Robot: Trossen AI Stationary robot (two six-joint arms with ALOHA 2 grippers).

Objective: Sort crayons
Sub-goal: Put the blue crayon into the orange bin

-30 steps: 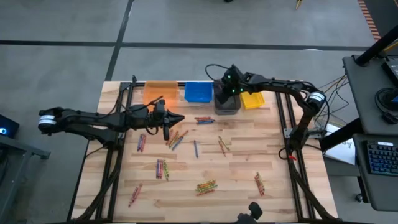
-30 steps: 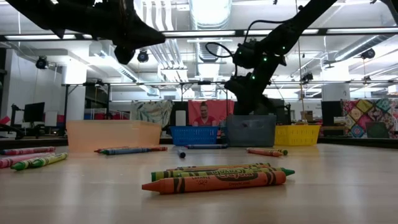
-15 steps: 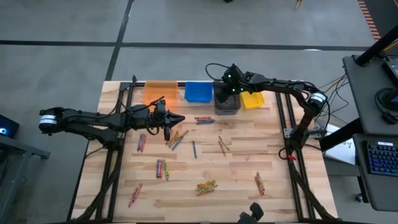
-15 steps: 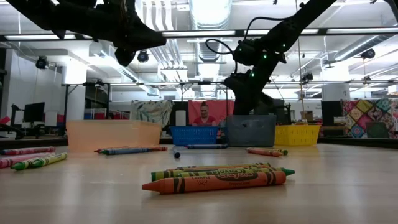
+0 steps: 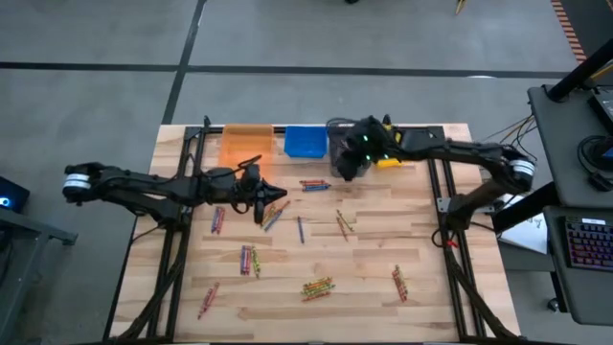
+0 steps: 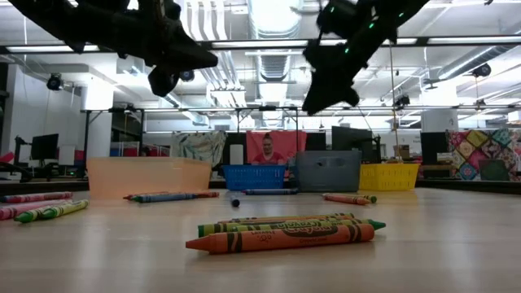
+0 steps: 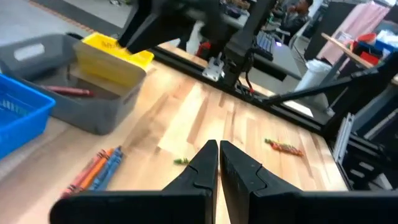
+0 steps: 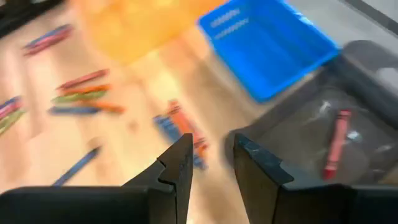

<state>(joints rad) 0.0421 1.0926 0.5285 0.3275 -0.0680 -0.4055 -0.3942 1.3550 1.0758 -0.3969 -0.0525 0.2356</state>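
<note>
Right hand [image 8: 208, 163]: fingers apart, nothing between them, hanging above the near edge of the grey bin [image 5: 347, 165]. Left hand [image 7: 218, 163]: fingers pressed together, empty, over the left-centre of the desk [image 5: 364, 287] near a loose cluster of crayons [image 5: 272, 213]. The rest of the crayons lie scattered flat across the desk in singles and small bundles; the nearest pair in the low view is orange and green. Judgement: light, stiff wax sticks with paper wraps, prone to roll and liable to snap if pinched at a tip; best taken across the middle of the barrel. Containers stand in a row at the far edge: orange bin [image 5: 245, 142], contents not discernible; blue bin [image 5: 306, 141], nothing seen inside; grey bin holds one red crayon [image 8: 335, 142]; yellow bin [image 5: 390, 157], largely hidden by the right arm.
</note>
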